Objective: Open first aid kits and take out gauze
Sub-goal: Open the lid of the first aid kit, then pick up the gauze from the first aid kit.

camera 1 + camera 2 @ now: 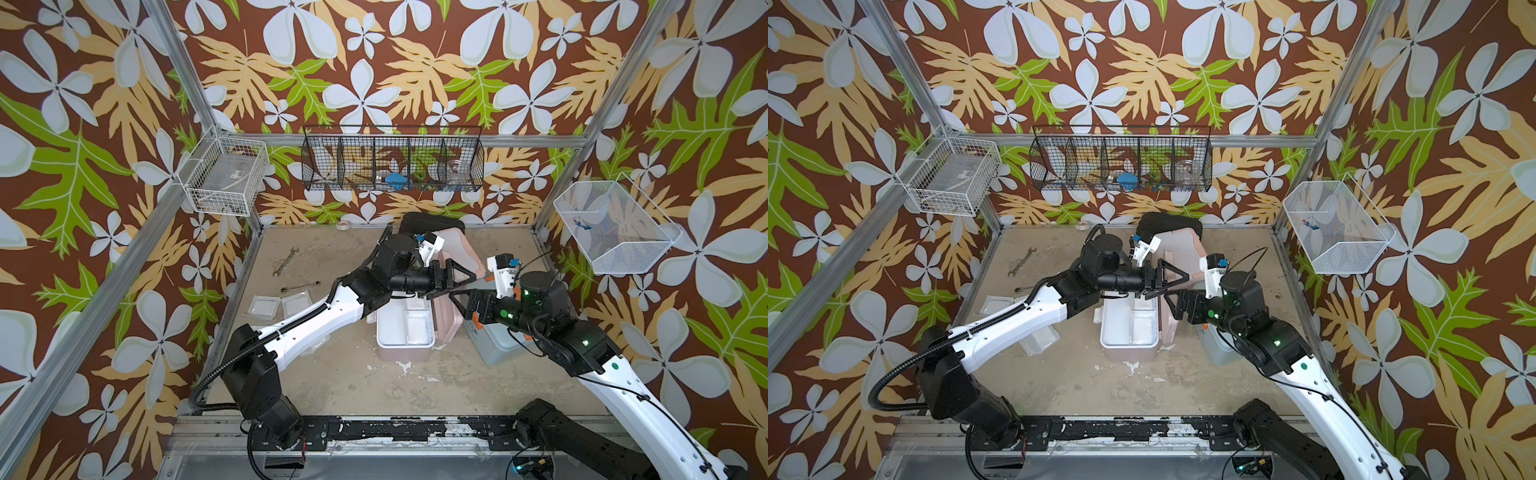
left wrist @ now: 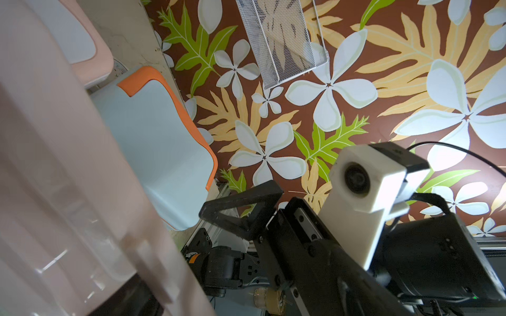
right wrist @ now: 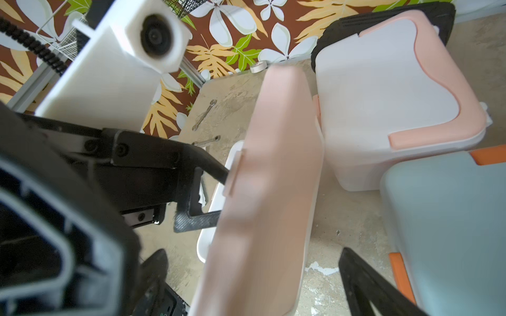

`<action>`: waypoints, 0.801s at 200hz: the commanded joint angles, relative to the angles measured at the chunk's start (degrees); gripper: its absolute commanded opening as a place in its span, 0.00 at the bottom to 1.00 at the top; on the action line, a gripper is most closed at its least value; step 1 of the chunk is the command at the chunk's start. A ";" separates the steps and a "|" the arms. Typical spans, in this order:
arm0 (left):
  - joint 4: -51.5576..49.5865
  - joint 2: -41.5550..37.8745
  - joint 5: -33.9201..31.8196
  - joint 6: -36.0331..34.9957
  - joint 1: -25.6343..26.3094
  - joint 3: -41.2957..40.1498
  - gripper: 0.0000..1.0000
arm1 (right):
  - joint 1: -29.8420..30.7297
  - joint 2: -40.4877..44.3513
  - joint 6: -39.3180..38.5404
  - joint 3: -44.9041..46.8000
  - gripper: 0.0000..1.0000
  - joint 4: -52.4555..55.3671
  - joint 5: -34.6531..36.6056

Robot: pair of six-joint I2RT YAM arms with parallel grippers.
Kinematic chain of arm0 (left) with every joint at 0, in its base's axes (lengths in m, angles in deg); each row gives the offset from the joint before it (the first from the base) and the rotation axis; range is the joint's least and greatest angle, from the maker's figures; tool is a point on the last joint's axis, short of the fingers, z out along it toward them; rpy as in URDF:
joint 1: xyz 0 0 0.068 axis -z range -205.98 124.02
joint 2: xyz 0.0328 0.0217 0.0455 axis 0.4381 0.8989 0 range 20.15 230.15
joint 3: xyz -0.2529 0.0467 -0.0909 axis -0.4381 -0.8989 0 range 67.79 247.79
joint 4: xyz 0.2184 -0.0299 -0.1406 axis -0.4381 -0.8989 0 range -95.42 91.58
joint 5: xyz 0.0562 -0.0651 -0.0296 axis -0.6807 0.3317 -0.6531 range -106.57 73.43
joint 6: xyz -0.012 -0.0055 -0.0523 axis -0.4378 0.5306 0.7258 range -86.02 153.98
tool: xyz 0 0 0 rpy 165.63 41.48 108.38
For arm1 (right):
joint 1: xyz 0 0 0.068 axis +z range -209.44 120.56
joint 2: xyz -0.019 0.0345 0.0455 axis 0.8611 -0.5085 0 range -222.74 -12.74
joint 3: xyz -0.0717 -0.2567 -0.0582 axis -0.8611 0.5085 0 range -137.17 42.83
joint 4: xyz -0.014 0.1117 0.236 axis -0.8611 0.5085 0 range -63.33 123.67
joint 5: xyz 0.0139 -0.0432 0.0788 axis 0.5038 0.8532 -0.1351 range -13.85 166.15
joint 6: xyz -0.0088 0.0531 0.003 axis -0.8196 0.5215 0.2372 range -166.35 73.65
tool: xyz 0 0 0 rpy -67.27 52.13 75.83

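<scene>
Close up, a pink lid [image 3: 273, 191] raised on edge between the spread fingers of the right gripper [image 1: 457, 301]. Open pink kit [image 1: 405, 352] at table centre, gauze [image 1: 417, 328] in its white tray [image 1: 386, 332]: light, limp, slick-wrapped, best pinched by a packet edge. Fingers of the left gripper [image 1: 453, 280] apart too, one tip at the lid's latch. Three more packets [image 1: 264, 306] lying left; white-and-peach kit [image 3: 383, 90] far, blue kit [image 1: 494, 345] right, both shut.

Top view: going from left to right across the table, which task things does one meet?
Flat white gauze pad in clear packet → second such gauze pad → third such gauze pad → open pink plastic box with white tray → light blue plastic box with orange trim.
</scene>
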 commanded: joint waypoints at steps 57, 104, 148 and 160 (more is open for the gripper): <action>-10.48 -1.07 -8.96 -8.77 0.99 4.48 0.89 | 0.01 -1.80 -0.87 0.17 0.73 4.87 6.00; -20.99 -6.71 -19.10 -14.75 -2.26 -0.60 0.88 | -0.08 -1.51 -0.84 0.72 0.68 4.91 6.91; -36.25 -4.58 -37.01 -21.56 -2.84 0.44 0.79 | 0.00 -1.22 -1.36 0.67 0.67 4.62 6.77; -38.32 -3.94 -39.82 -22.20 -2.83 0.24 0.76 | -0.03 -1.21 -1.48 0.69 0.67 4.60 6.61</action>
